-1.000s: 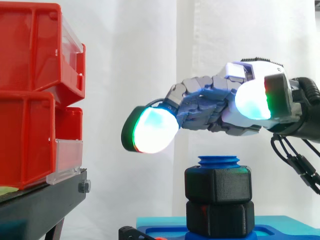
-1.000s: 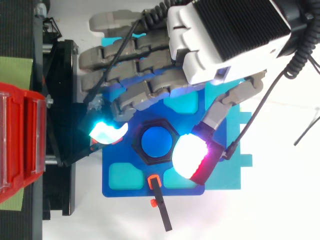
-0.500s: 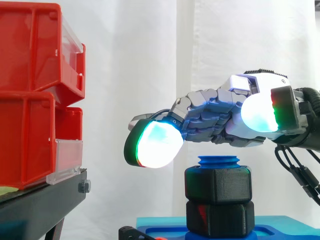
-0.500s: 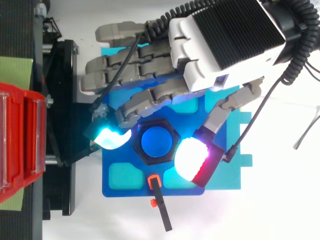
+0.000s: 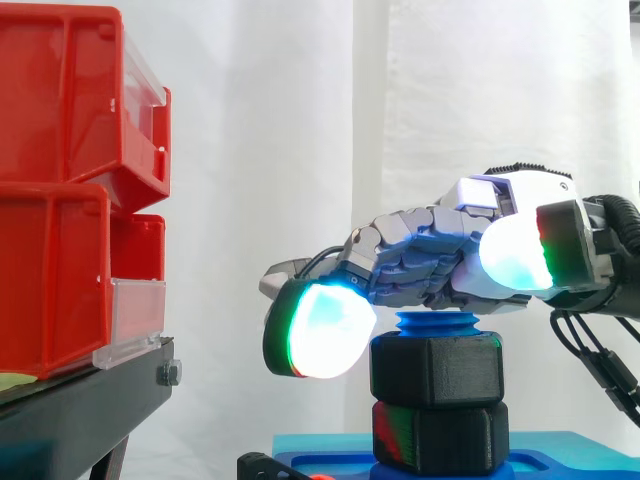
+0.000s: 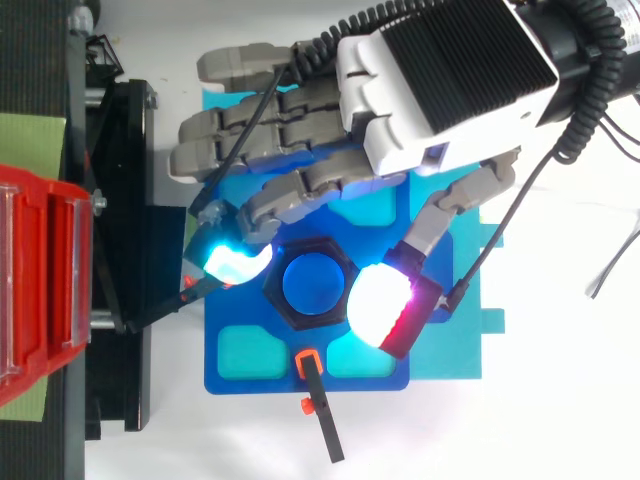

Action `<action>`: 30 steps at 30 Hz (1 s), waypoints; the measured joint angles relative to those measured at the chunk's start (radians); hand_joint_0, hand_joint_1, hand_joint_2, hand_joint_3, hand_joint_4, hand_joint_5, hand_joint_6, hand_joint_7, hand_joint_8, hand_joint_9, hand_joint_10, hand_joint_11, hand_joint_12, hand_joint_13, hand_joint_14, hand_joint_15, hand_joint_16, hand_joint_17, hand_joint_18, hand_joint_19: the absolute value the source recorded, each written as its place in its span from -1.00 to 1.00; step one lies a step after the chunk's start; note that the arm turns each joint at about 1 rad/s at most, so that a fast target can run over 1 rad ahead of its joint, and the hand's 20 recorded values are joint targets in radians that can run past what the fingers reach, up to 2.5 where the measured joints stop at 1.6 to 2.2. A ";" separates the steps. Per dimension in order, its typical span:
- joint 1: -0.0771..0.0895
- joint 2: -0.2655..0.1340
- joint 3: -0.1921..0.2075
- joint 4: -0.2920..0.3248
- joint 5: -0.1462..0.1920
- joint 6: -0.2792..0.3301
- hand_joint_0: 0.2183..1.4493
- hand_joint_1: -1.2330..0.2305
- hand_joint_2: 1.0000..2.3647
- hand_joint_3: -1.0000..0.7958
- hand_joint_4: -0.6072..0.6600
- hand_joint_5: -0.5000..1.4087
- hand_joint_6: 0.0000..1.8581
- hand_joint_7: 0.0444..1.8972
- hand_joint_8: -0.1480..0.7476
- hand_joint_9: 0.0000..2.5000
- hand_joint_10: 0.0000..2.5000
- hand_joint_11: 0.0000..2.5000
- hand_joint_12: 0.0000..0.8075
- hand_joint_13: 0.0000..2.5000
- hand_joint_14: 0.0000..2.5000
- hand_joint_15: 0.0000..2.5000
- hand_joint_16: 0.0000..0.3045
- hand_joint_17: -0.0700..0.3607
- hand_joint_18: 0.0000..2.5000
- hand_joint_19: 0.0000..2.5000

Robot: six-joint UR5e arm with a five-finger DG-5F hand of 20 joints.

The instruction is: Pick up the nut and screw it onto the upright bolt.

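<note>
A black hex nut (image 5: pixel 436 370) sits near the top of the upright blue bolt (image 6: pixel 311 283), stacked on a second black nut (image 5: pixel 440 437). The bolt's blue tip (image 5: pixel 437 322) pokes out above the upper nut. Both stand on a blue base plate (image 6: pixel 250 380). My hand (image 5: pixel 470 275) hovers just over the bolt with its fingers loosely extended. One glowing fingertip (image 6: pixel 230 265) hangs beside the nut's left side, level with its upper half. The thumb pad (image 6: pixel 378 305) lies at the nut's opposite edge, higher than the nut in the side view. Nothing is held.
Red bins (image 5: pixel 70 180) are stacked on a black stand (image 6: pixel 120 200) to the left, close to the outstretched fingers. A small black lever with an orange clip (image 6: pixel 318 400) sticks out from the base plate's front edge. A white curtain hangs behind.
My hand has come down towards the bolt. The glowing fingertip dropped from above the nut to beside its upper half, and both pads stayed about as far apart.
</note>
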 measured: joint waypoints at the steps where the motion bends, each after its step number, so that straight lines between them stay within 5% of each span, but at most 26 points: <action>1: -0.001 0.000 0.000 -0.001 0.000 0.000 -0.66 0.45 -1.00 -0.44 0.25 -0.59 -0.46 -0.18 -0.22 -0.84 -1.00 -1.00 -0.14 -1.00 -1.00 -1.00 -0.60 -0.03 -1.00 -1.00; 12: -0.005 0.000 0.000 0.002 -0.002 0.000 -0.64 0.49 -1.00 -0.44 0.30 -0.51 -0.46 0.11 -0.18 -0.67 -1.00 -1.00 -0.14 -1.00 -1.00 -1.00 -0.63 -0.08 -1.00 -1.00; 20: -0.021 0.000 0.001 0.015 -0.014 0.000 -0.61 0.46 -1.00 -0.44 0.12 -0.41 -0.46 0.49 -0.15 -0.28 -1.00 -1.00 -0.22 -0.74 -1.00 -1.00 -0.73 -0.24 -1.00 -1.00; 26: -0.031 0.000 0.001 0.030 -0.022 0.000 -0.59 0.45 -1.00 -0.44 0.06 -0.40 -0.40 0.42 -0.17 -0.06 -1.00 -1.00 -0.31 -0.53 -1.00 -1.00 -0.80 -0.36 -0.85 -1.00; 30: -0.036 0.000 0.002 0.032 -0.023 0.000 -0.58 0.45 -1.00 -0.44 0.11 -0.42 -0.46 0.48 -0.15 -0.11 -1.00 -1.00 -0.26 -0.59 -1.00 -1.00 -0.78 -0.33 -0.91 -1.00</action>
